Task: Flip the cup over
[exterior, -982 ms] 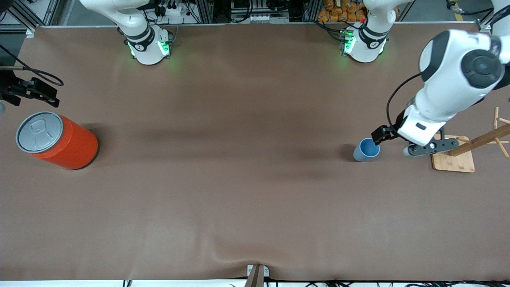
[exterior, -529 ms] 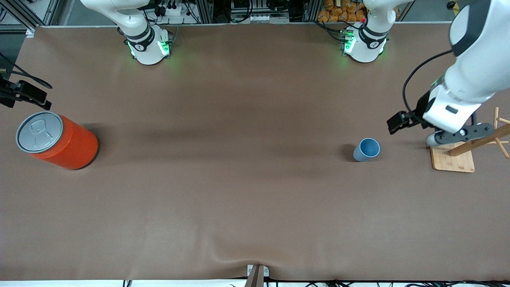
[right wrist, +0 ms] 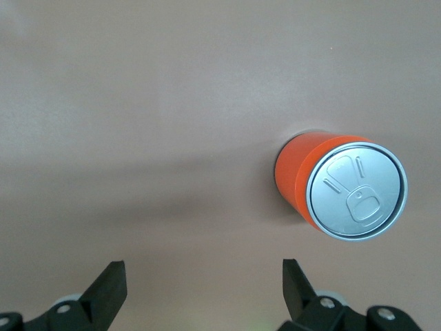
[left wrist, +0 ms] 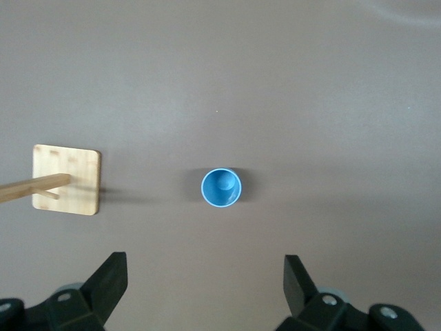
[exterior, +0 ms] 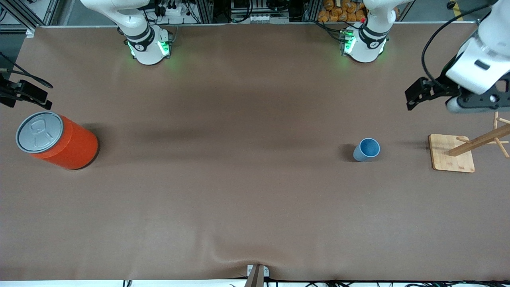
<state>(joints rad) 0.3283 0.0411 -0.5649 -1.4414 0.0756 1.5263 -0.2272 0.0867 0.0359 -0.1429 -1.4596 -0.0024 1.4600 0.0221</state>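
small light-blue tapered plastic cup (exterior: 366, 149) stands upright on the brown counter (exterior: 239, 179), mouth up, darker blue inside visible in front view and in left wrist view (left wrist: 221, 187). sits toward the left arm's end of the counter, nothing touching it.

wooden peg stand on a square light-wood base (exterior: 452, 158) beside the cup, further toward the left arm's end, well apart from it; slanted wooden post w/ short pegs rises off the base. also seen in left wrist view (left wrist: 67, 180).

left gripper (exterior: 464, 104) up in the air over the counter near the left-arm end, above the area just farther from the front cam than the peg stand base. fingers (left wrist: 110, 281) spread wide, released, holding nothing (left wrist view shows both fingers apart w/ bare counter between).

large orange cylindrical can w/ grey pull-tab lid (exterior: 55, 140) stands upright at the right arm's end of the counter; also in right wrist view (right wrist: 342, 187).

right gripper (exterior: 18, 95) in the air at the counter edge by the can. fingers (right wrist: 110, 286) spread apart, released, empty.
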